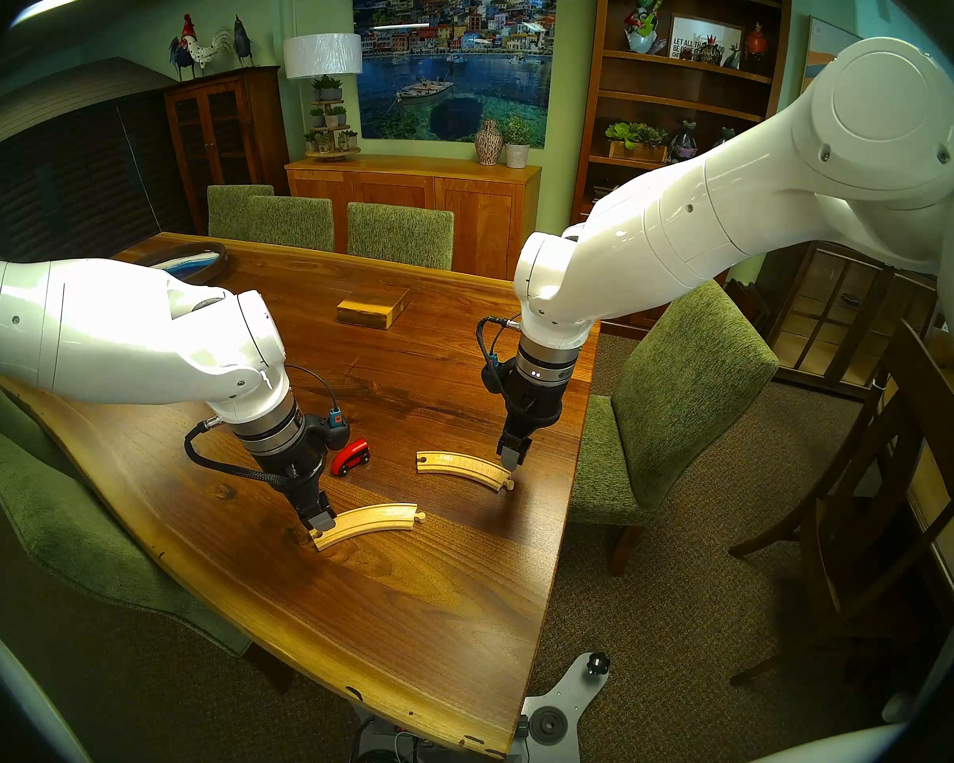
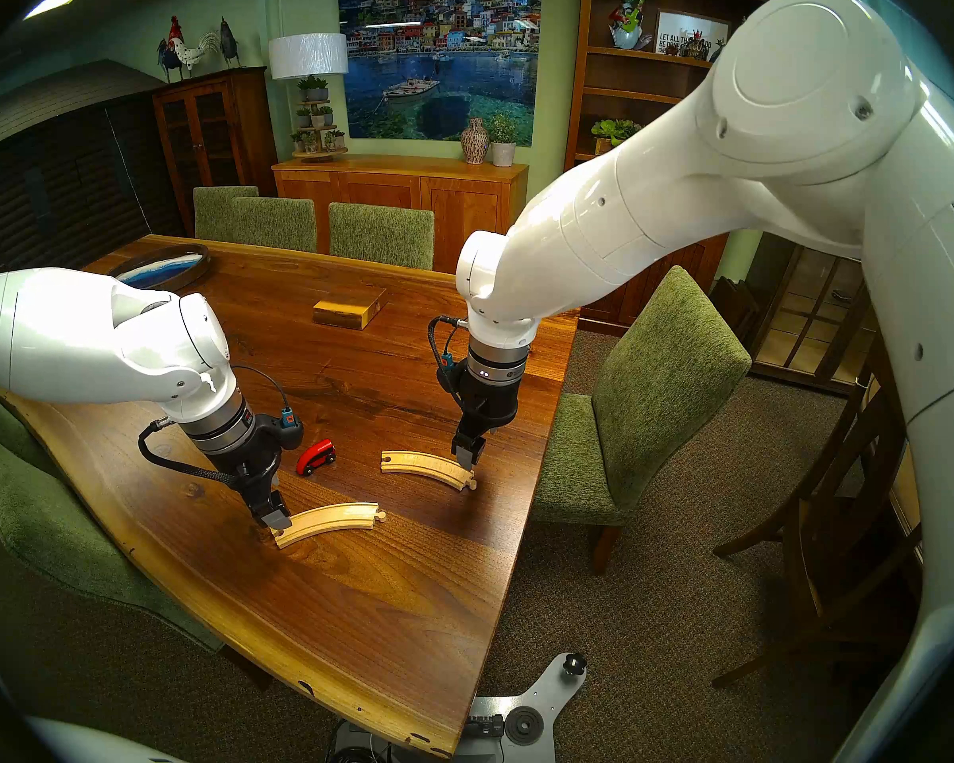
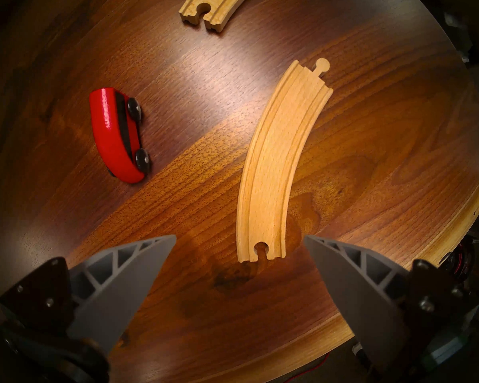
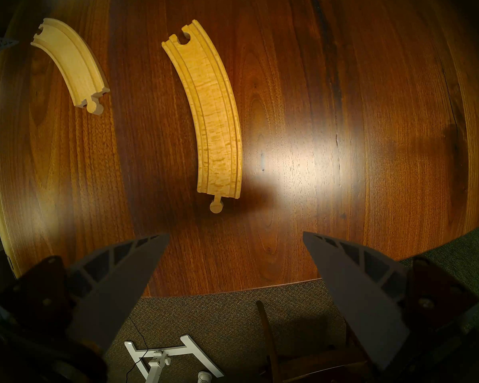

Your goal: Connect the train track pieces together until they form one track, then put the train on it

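Note:
Two curved pale-wood train track pieces lie apart on the dark wooden table, unjoined. The near piece [image 1: 367, 525] [image 3: 280, 164] has its hole end under my left gripper [image 1: 320, 522] [image 3: 240, 237]. That gripper is open, and its fingers straddle the hole end without touching it. The far piece [image 1: 464, 467] [image 4: 213, 120] points its peg end toward my right gripper [image 1: 510, 459] [image 4: 236, 234], which hangs open and empty just beyond the peg. The red train [image 1: 351, 457] [image 3: 116, 133] stands on the table between the arms, behind the near piece.
A rectangular wooden block [image 1: 373, 305] lies mid-table, and a round dark tray [image 1: 188, 261] sits at the far left. Green chairs [image 1: 684, 404] ring the table. The table's right edge [image 1: 576, 459] runs close beside the right gripper.

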